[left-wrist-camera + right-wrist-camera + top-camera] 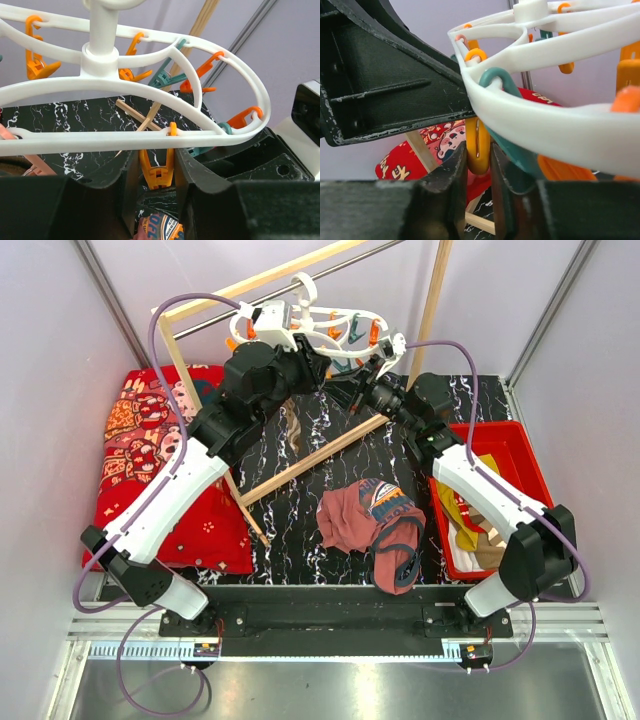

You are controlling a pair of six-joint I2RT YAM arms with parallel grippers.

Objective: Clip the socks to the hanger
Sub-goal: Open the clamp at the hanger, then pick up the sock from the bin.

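I have both arms up at the hanger (101,45), which hangs over the far middle of the desk (300,530) from the metal rail of the wooden rack (320,455).

The left fingers (122,187) are drawn in narrow around an orange peg (157,170). It dangles from the near bar of the hanger's outer ring and sits snugly between them, touching both sides.

The right fingers (451,177) are also narrow and pinch the same orange peg (479,145). A teal peg (507,145) lies just beside it, against one finger. In that wrist view the left arm's black housing fills the left side, close to the ring.

A tan-brown sock already hangs from the hanger. The other socks lie heaped in the red bin (520,455) on the right side of the desk, beside the right arm, with mustard yellow on top and tan stripes nearer me.

A rust-maroon garment (365,520) is crumpled on the desk near the middle. A red printed cushion (150,460) lies along the left side, under the left arm.
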